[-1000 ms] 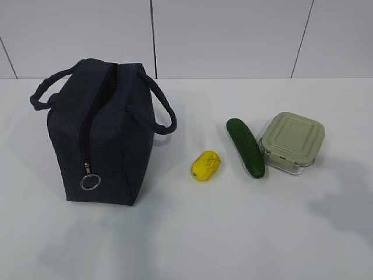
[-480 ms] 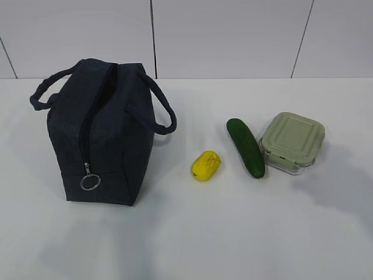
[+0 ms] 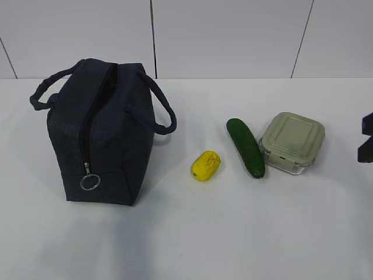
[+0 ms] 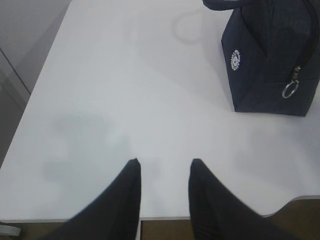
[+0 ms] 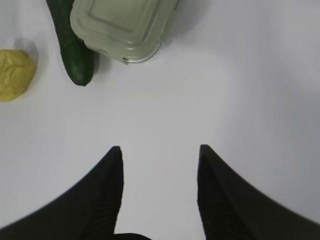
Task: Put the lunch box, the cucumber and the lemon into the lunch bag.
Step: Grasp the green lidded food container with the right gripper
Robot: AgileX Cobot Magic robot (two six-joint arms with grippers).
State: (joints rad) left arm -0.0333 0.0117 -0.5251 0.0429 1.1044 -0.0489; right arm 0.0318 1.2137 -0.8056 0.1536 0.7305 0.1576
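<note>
The dark navy lunch bag [image 3: 102,134] stands at the left, its silver ring pull [image 3: 90,182] hanging low on the near end. To its right on the white table lie the yellow lemon [image 3: 206,165], the dark green cucumber [image 3: 245,147] and the lunch box [image 3: 292,142] with its sage-green lid on. My right gripper [image 3: 366,135] shows at the right edge, right of the box. In the right wrist view it [image 5: 159,148] is open and empty, with the lunch box [image 5: 122,25], cucumber [image 5: 74,50] and lemon [image 5: 15,75] ahead. My left gripper [image 4: 164,162] is open and empty, with the bag [image 4: 270,60] ahead to the right.
The left gripper hangs over the table's near edge [image 4: 225,214], with brown floor below it. A grey tiled wall [image 3: 233,35] rises behind the table.
My right gripper has come into the exterior view at the right edge. The bag, lemon, cucumber and lunch box have not moved.
</note>
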